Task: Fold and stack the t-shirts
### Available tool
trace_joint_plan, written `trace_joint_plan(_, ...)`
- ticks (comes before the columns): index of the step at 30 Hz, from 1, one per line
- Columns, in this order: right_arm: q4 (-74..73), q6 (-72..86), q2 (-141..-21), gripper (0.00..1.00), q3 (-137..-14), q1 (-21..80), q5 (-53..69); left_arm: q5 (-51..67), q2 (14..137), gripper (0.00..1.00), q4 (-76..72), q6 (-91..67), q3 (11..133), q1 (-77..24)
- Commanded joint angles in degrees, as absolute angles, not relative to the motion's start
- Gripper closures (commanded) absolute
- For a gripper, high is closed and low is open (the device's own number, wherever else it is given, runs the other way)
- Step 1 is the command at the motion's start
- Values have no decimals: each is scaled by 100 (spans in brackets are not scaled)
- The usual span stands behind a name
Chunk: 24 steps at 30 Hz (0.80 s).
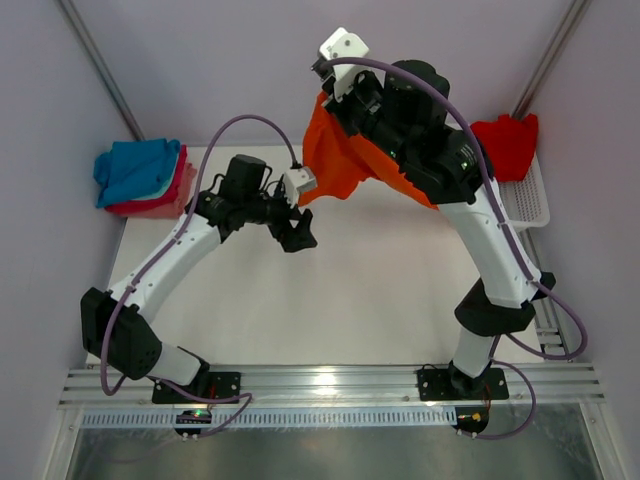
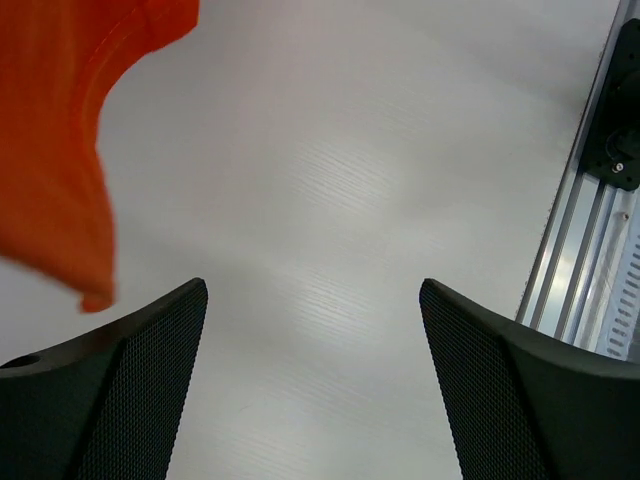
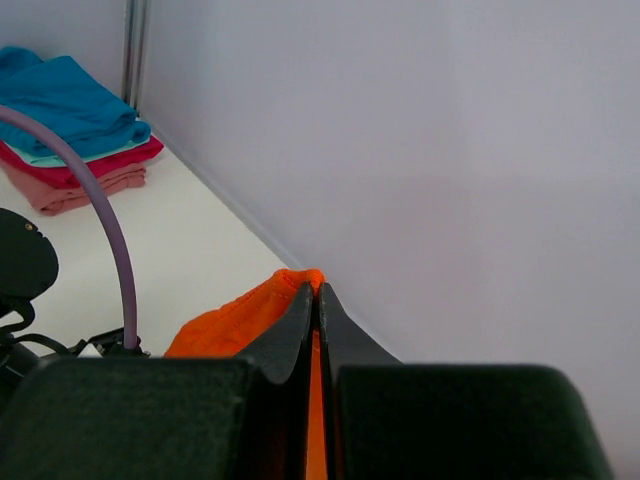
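Orange t-shirt [image 1: 345,165]: hangs in the air over the far middle of the table [image 1: 350,290], held at its top edge by the right gripper [image 3: 318,292]. Its lowest corner dangles just beside the left gripper [image 1: 297,235].
Right gripper: fingers pressed together on a fold of the orange cloth.
Left gripper: jaws spread wide with nothing between them, above bare tabletop.
Top view alone: both arms in full. A red t-shirt [image 1: 505,140] is heaped at the far end of the white mesh basket [image 1: 535,205], at the table's right edge.
Right wrist view alone: the folded stack [image 3: 75,130] in the far left corner, seen side-on. From the top its layers are blue, pale teal, red and pink.
Left wrist view alone: the orange hem, blurred, hangs at upper left near one pad; contact cannot be told. An aluminium rail [image 2: 575,240] runs down the right side.
Count of shirts: one held, one at the basket, four stacked, six in all.
Count of other things: two grippers, one basket.
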State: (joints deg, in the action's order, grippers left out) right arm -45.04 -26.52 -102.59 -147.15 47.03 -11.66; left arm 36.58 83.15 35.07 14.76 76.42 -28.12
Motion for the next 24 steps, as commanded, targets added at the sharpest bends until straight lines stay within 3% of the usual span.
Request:
trace_joint_plan(1, -4166, -2646, -10309, 97, -14774, 4755, -1204, 3850, 8288, 11, 3165, 1275, 7638, -2812)
trace_joint_plan(9, -4236, -2724, -10415, 97, -14941, 4983, -1213, 3323, 8209, 6, 2752, 976, 7418, -2812)
trace_joint_plan(12, -4254, -2742, -10424, 97, -14950, 5053, -1292, 3015, 8200, 14, 2585, 949, 7313, -2812)
trace_joint_plan(13, -4271, -2725, -10415, 97, -14941, 5054, -1292, 2954, 8183, 19, 2549, 958, 7286, -2804)
trace_joint_plan(14, -4280, -2725, -10415, 97, -14933, 5054, -1292, 2875, 8183, 44, 2505, 949, 7243, -2804)
trace_joint_plan(16, -4280, -2698, -10415, 97, -14906, 5062, -1301, 2848, 8191, 70, 2417, 914, 7207, -2804)
trace_joint_plan(17, -4280, -2698, -10406, 97, -14889, 5063, -1301, 2795, 8191, 93, 2400, 914, 7198, -2804)
trace_joint_plan(18, -4289, -2690, -10398, 97, -14871, 5063, -1309, 2778, 8200, 100, 2373, 888, 7198, -2804)
trace_joint_plan(24, -4245, -2707, -10327, 97, -14634, 5054, -1458, 2629, 8183, 100, 2382, 861, 7207, -2777)
